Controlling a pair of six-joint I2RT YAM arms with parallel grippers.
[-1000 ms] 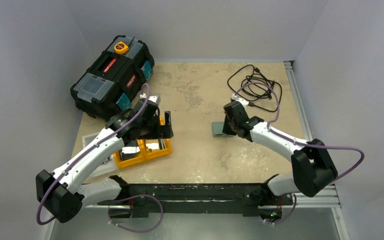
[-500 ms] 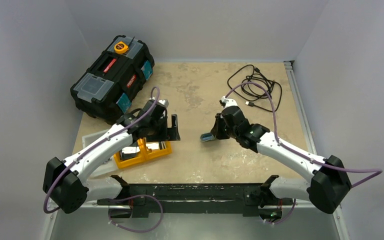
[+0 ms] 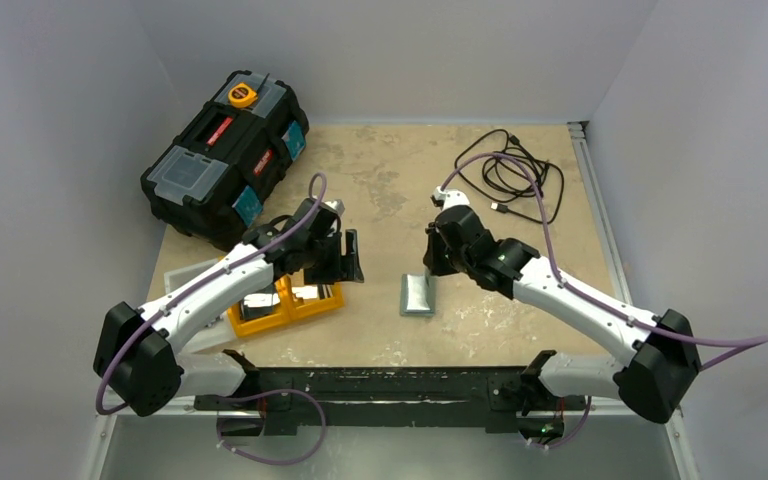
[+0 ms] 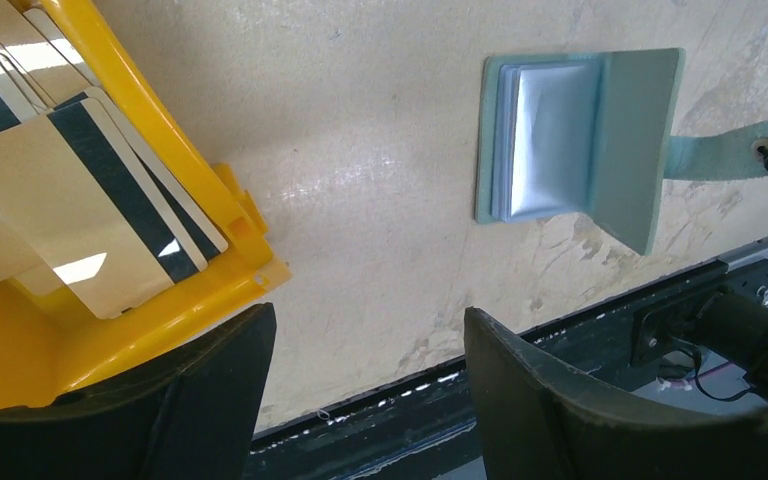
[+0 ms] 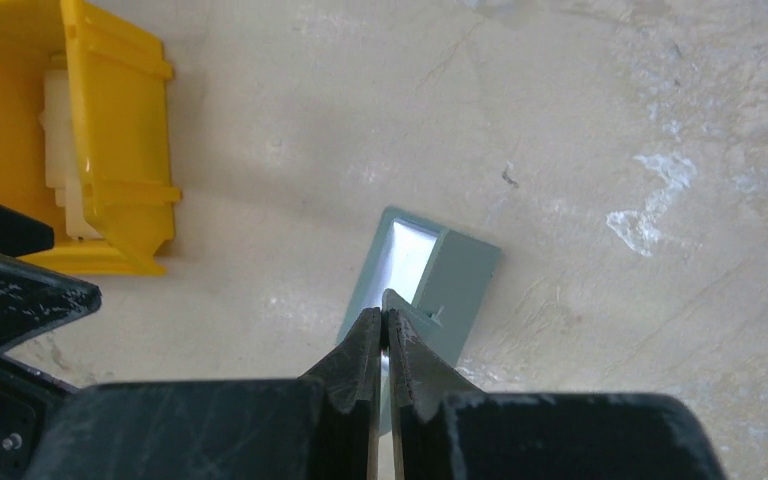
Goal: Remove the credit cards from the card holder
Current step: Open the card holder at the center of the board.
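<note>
The grey-green card holder (image 3: 418, 295) lies on the table between the arms. In the left wrist view it (image 4: 640, 140) is open, its flap lifted, and clear plastic card (image 4: 550, 135) sleeves show inside. My right gripper (image 3: 434, 266) is shut on the holder's strap (image 4: 715, 157); in the right wrist view the gripper (image 5: 383, 305) pinches that strap just above the holder (image 5: 460, 285). My left gripper (image 4: 368, 320) is open and empty and hovers to the left of the holder, beside the tray. Several whitish cards with dark stripes (image 4: 90, 200) lie in the orange tray (image 4: 210, 230).
The orange two-compartment tray (image 3: 260, 318) stands near the left front edge, over a white flat piece (image 3: 185, 275). A black toolbox (image 3: 222, 155) stands at the back left. A coiled black cable (image 3: 510, 175) lies at the back right. The black front rail (image 3: 390, 385) runs along the near edge.
My right gripper has carried the card holder left and toward the front and set it down on the table, flap pulled open. My left gripper has shifted slightly right.
</note>
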